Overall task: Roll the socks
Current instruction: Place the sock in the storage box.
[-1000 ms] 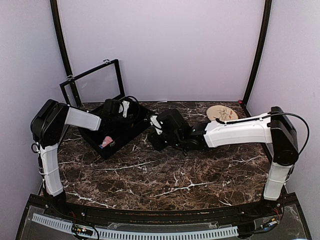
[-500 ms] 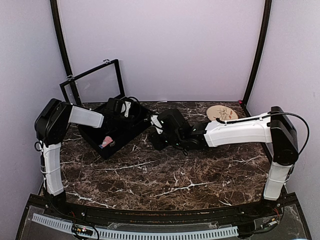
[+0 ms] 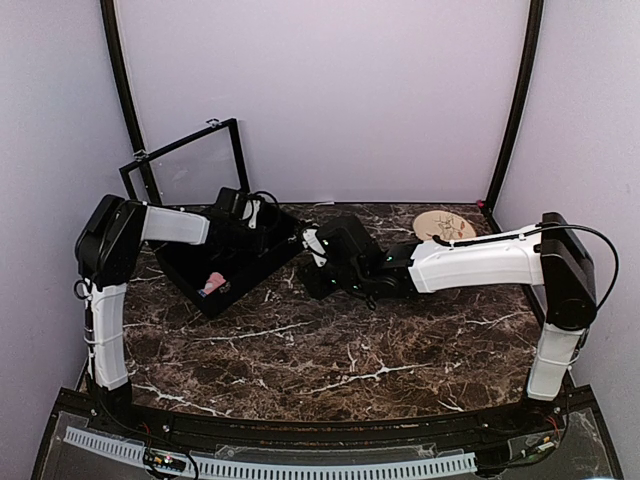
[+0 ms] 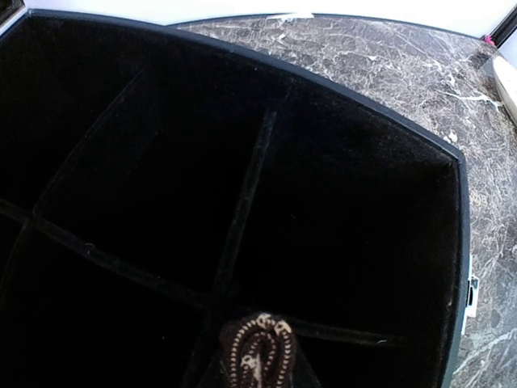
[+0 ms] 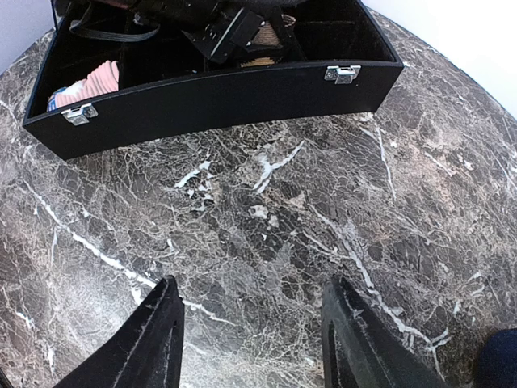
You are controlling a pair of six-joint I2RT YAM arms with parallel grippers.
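Left gripper: inside the black rectangular box; its jaws are clenched on the black sock with tan-and-brown argyle diamonds.
Argyle sock: a rolled end shows at the bottom of the left wrist view, above a crossing of the box's dividers. Whether it touches the box floor cannot be told.
Pink sock with pale patches: lies in the end compartment at the box's near-left corner, just behind a metal latch, well apart from both grippers.
Right gripper: jaws released and spread wide, holding nothing, poised over bare dark marble tabletop just beside the box's front wall.
Box: black lining, thin dividers forming several compartments, two silver latches on the front wall.
Box lid: a black frame with a clear panel, standing up behind the box.
Round tan plate: at the far right of the table, well apart from the box.
Unidentified dark blue object: only its edge shows, in the lower right corner of the right wrist view.
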